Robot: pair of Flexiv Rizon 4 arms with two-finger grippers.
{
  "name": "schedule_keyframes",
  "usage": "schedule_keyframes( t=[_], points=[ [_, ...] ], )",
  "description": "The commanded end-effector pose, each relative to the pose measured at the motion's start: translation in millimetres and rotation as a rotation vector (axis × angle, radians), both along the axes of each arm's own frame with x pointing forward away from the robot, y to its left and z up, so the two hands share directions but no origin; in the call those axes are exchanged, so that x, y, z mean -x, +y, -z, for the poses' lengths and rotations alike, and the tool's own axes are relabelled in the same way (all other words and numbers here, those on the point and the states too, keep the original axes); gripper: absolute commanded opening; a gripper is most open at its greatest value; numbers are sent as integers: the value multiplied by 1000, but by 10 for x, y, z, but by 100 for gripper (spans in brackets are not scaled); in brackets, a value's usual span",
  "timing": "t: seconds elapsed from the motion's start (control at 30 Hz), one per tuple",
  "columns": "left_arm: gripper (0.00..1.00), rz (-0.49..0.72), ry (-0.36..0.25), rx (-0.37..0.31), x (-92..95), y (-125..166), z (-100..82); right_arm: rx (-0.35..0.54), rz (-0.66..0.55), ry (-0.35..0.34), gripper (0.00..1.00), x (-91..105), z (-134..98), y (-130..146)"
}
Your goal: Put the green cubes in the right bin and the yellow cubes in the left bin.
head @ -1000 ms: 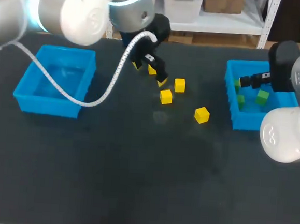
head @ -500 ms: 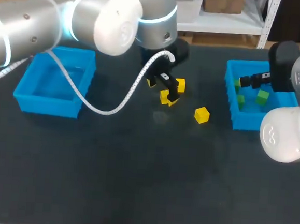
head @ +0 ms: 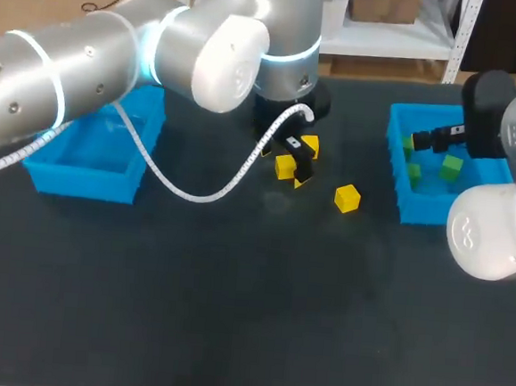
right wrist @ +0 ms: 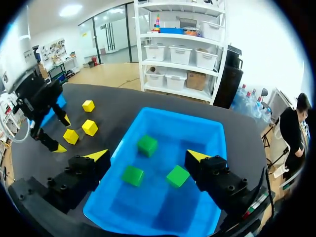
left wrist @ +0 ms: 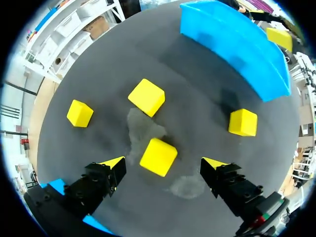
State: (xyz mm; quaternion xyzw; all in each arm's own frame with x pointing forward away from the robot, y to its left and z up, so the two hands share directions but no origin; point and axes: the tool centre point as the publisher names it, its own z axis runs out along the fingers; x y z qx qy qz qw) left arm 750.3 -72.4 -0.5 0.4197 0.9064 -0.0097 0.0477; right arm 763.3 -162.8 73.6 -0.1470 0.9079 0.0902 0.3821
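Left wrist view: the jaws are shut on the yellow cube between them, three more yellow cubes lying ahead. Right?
Not shut. The left wrist view shows the left gripper with jaws open, the yellow cube between them, a gap on each side. Three more yellow cubes lie ahead, as stated.

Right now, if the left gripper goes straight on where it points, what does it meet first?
Most likely the left gripper meets the yellow cube between its open fingers, then the table under it.
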Motion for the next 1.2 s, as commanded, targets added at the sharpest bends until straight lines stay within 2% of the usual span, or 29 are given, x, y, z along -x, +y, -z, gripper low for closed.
schedule_keyframes(
  t=[0.03,0.1,0.13,0.17,0.2,0.43,0.6,0.73,0.93,1.03,1.2],
  points=[
    [100,1,4,-20,-94,-81,82,0,0,1,100,4,-5,-3],
    [100,3,-20,-33,-116,-91,119,0,0,1,100,4,-5,-3],
    [89,-3,-23,-20,-116,-97,128,0,0,1,100,4,-5,-3],
    [33,-15,-26,-10,-115,-98,132,0,0,1,100,4,-5,-3],
    [0,-17,-26,-7,-123,-96,139,0,0,1,100,4,-5,-3],
    [0,-32,-9,-6,-90,-22,147,0,0,1,100,4,-5,-3],
    [0,-3,-23,-11,-6,60,22,0,0,1,100,4,-5,-3],
    [0,13,-70,32,74,174,-286,0,0,1,100,4,-5,-3],
    [0,-101,-210,128,-4,612,-981,0,0,1,100,4,-5,-3],
    [0,-185,-272,120,-42,973,-1239,0,0,1,100,4,-5,-3],
    [0,-330,-345,75,-72,1652,-1447,0,0,1,100,4,-5,-3]
  ],
)
